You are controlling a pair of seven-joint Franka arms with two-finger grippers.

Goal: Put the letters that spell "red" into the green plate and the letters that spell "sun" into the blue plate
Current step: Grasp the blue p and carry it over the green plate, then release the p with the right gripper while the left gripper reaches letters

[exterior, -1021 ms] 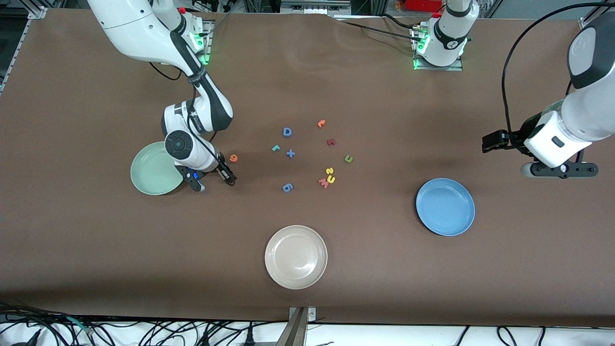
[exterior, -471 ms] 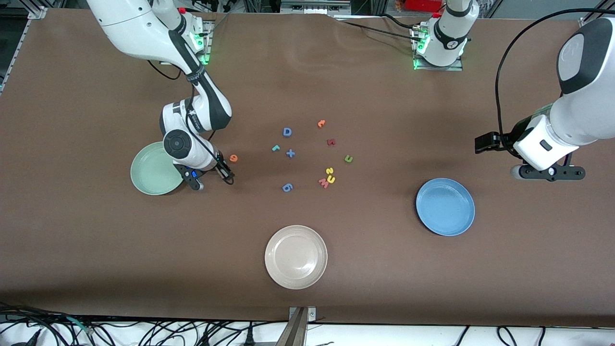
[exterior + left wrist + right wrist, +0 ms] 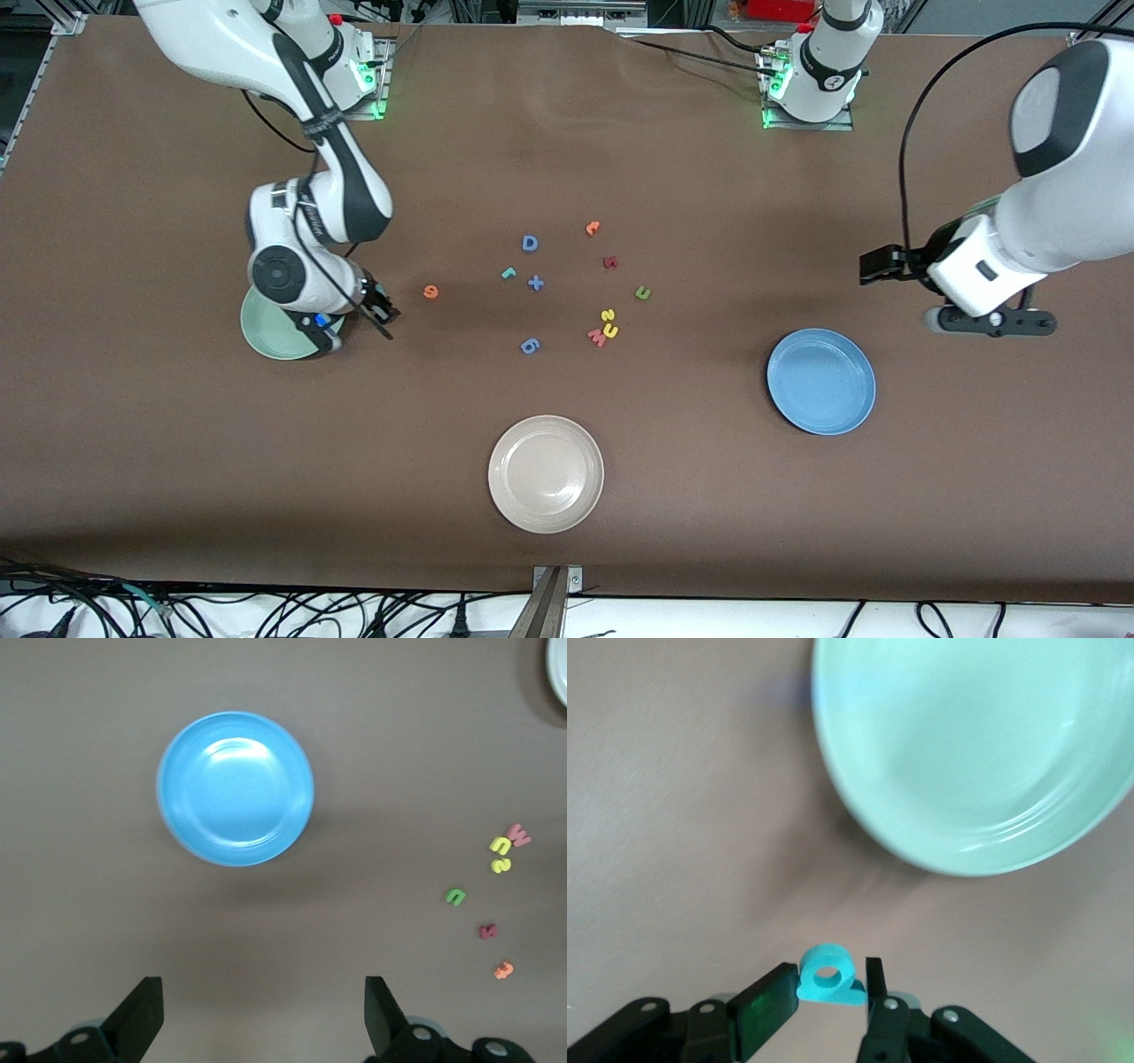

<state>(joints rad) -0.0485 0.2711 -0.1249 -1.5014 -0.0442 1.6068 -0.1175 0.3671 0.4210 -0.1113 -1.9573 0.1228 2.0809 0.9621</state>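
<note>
R gripper [image 3: 826, 992] clamped on teal d [image 3: 828, 974], up in air just beside green plate [image 3: 983, 753], over bare table at plate's edge. Step: carry d over plate centre, go low before letting go; foam is light, prob bounces off rim if dropped high. Teal r [image 3: 508, 273] and orange e [image 3: 431, 291] on table, not yet plated. L gripper [image 3: 261, 1019] wide open, empty, moving above table near blue plate [image 3: 235, 788].
</note>
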